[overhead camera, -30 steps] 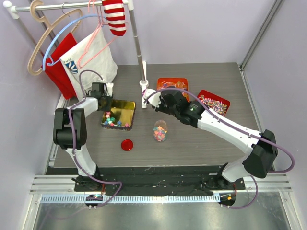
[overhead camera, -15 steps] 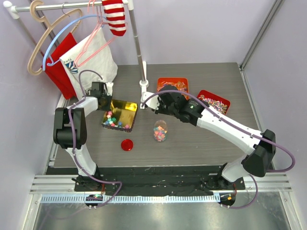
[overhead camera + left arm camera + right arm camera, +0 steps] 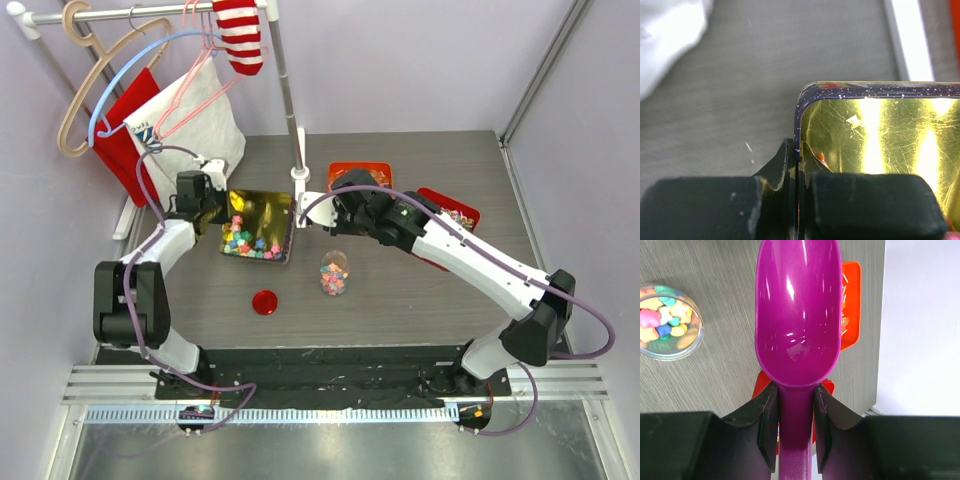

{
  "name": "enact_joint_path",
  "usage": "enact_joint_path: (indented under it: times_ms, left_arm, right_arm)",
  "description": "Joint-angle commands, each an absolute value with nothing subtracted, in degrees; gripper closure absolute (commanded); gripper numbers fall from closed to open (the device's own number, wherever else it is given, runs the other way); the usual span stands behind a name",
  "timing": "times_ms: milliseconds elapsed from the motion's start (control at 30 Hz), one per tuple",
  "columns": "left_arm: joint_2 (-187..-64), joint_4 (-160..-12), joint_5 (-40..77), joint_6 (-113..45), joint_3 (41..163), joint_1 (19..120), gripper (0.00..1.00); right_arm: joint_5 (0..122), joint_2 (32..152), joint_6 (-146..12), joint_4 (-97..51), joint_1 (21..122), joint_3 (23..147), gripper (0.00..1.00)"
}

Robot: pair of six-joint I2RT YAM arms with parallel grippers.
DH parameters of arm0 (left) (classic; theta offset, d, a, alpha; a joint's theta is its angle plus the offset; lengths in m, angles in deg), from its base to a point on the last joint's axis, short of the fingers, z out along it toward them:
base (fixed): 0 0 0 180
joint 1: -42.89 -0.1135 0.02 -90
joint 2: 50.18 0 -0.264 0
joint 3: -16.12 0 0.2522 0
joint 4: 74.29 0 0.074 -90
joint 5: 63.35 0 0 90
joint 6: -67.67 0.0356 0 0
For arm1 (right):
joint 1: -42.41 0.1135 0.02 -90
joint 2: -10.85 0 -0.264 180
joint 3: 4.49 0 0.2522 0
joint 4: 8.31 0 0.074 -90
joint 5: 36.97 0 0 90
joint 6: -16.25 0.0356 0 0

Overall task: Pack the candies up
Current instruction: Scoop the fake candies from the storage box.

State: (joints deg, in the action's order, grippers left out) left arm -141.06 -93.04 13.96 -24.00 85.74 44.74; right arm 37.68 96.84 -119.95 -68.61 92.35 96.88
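Spillage is your risk: your left gripper is clamped on just 1 thin wall of the gold tin, so a tilt or slip could send the candies over its near wall. They lie in that tin, left of the worktop's middle, with more in the jar at the middle. Their heap runs left-right along the near wall; single sweets point no clear way. Your right gripper grips the empty purple scoop.
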Motion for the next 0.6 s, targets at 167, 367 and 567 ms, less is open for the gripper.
enact_joint_path:
  times_ms: [167, 367, 567]
  left_arm:
    - [-135.9, -78.6, 24.4, -30.1, 83.4, 45.1, 1.0]
    - [-135.0, -78.4, 32.0, -28.0, 82.4, 47.1, 1.0]
    - [-133.7, -82.8, 36.7, -28.5, 84.1, 51.0, 1.0]
  right_arm:
    - [38.2, 99.9, -123.7, -70.7, 89.8, 104.4, 0.99]
    - [36.9, 102.4, -126.5, -73.1, 89.7, 106.6, 0.99]
    - [27.1, 107.4, -132.1, -73.0, 94.9, 110.3, 0.99]
